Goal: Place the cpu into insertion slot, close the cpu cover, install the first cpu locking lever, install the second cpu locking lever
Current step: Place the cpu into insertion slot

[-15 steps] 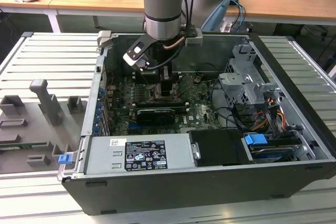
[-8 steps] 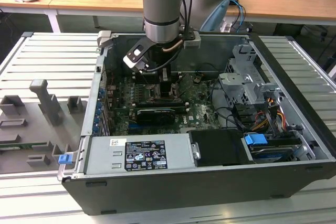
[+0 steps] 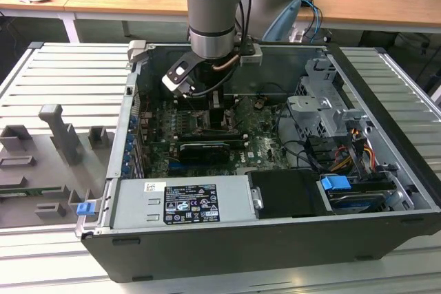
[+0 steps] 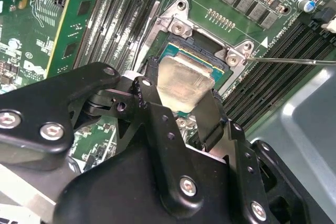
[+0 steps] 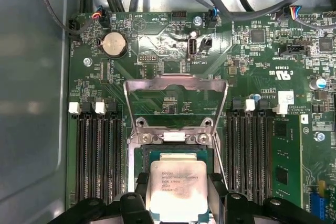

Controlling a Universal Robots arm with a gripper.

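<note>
Black gripper (image 5: 178,183) clamped on pale silver square cpu (image 5: 177,195) over socket; grey metal cpu cover (image 5: 176,83) open. Black computer case (image 3: 275,246) on ribbed grey table (image 3: 69,74)

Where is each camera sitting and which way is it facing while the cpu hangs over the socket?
Exterior view: off the arm, above the open computer case, looking down into it; shows the arm and end effector inside.
First wrist view: on the arm, looking straight down past the fingers at the open cpu cover.
Second wrist view: on the arm, looking obliquely across the black end effector linkage at the socket.
Both wrist views share the cpu gripped above the socket.
</note>
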